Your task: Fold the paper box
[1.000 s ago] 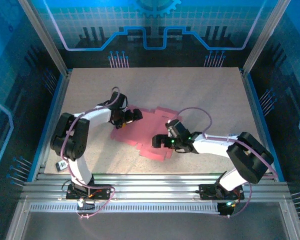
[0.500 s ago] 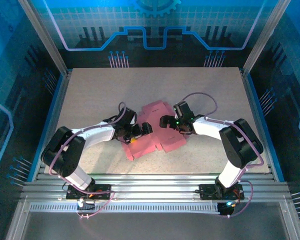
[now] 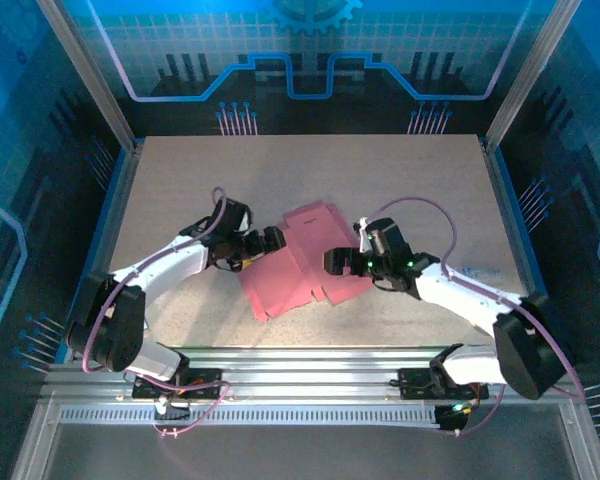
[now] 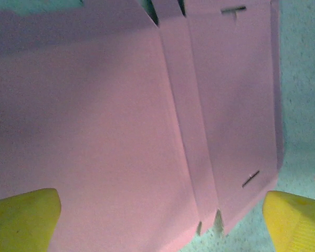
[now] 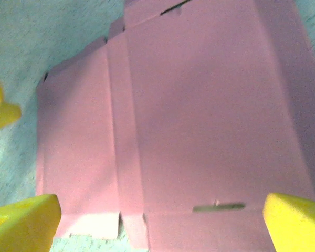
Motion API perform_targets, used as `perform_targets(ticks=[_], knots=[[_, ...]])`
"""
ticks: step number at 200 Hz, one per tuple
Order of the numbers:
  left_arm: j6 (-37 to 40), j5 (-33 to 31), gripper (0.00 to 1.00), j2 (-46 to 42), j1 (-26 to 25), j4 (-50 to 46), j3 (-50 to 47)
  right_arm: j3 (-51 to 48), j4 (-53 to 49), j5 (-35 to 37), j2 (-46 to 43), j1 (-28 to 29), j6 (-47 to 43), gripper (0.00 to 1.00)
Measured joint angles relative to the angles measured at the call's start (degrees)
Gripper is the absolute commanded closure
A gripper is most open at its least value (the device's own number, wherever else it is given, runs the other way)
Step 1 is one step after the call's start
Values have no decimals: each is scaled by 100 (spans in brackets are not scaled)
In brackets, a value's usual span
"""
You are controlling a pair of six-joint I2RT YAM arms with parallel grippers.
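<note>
The paper box lies flat, pink side up, with no flap lifted, so I think all the folding is left to do. It sits just under and between the left gripper and the right gripper. Both spread their yellow fingers wide and hold nothing

paper box | pink cut-out sheet (creased, slotted) | flat, unfolded, mid-table

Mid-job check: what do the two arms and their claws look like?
The left arm and right arm have white links, black joints and a thin purple cable looping alongside. The left claw and right claw are black with yellow fingertips. Small green lights glow by the right claw.
</note>
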Motion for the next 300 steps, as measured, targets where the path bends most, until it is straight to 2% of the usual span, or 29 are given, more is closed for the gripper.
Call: perform_targets(ticks=[46, 98, 158, 230, 300], knots=[[562, -144, 1, 695, 275, -179, 564, -369, -42, -186, -321, 461, 374, 0], [774, -195, 1, 1167, 273, -166, 675, -396, 175, -225, 376, 977, 820, 0], [575, -153, 1, 887, 175, 382, -138, -446, 243, 44, 684, 855, 1207, 0], [-289, -699, 1, 247, -898, 1043, -970, -188, 245, 201, 1001, -186, 1095, 0], [-1228, -903, 0, -2, -2020, 881, -1084, 962, 291, 173, 2138, -841, 568, 0]])
